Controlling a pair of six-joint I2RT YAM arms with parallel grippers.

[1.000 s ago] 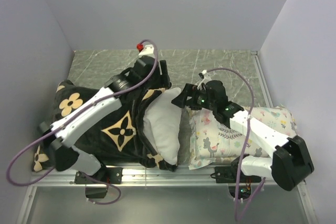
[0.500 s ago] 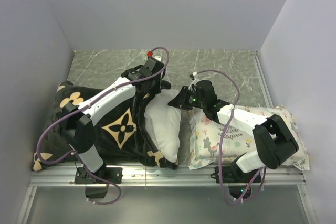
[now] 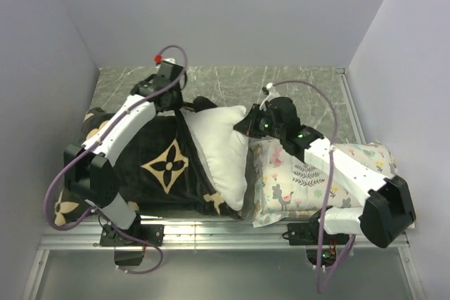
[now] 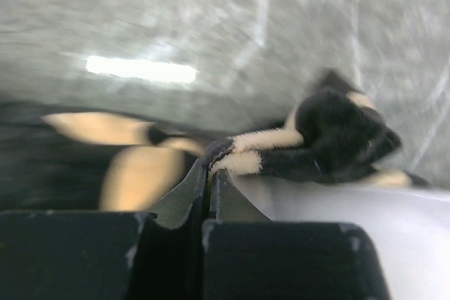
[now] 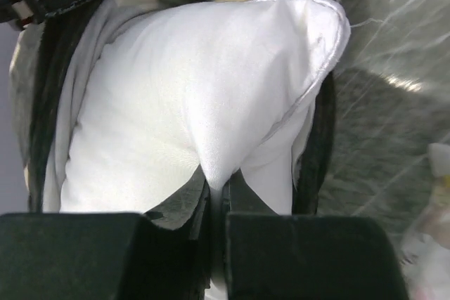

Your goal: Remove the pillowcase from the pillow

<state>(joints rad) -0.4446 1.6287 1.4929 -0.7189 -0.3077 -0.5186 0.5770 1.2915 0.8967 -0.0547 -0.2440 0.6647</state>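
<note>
White pillow (image 3: 221, 149) looks about half out of the pillowcase (image 3: 155, 166), left pincer (image 4: 209, 170) pinching its edge, right pincer (image 5: 216, 187) pinching the pillow.

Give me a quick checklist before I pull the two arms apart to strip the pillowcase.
1. Left gripper shut on the pillowcase edge: ok.
2. Right gripper shut on the pillow corner: ok.
3. Right grip holds white fabric only, no pillowcase: ok.
4. Pillow fully out of the pillowcase: not ok, its left part is inside.
5. Printed pillow free of both grippers: ok.
</note>
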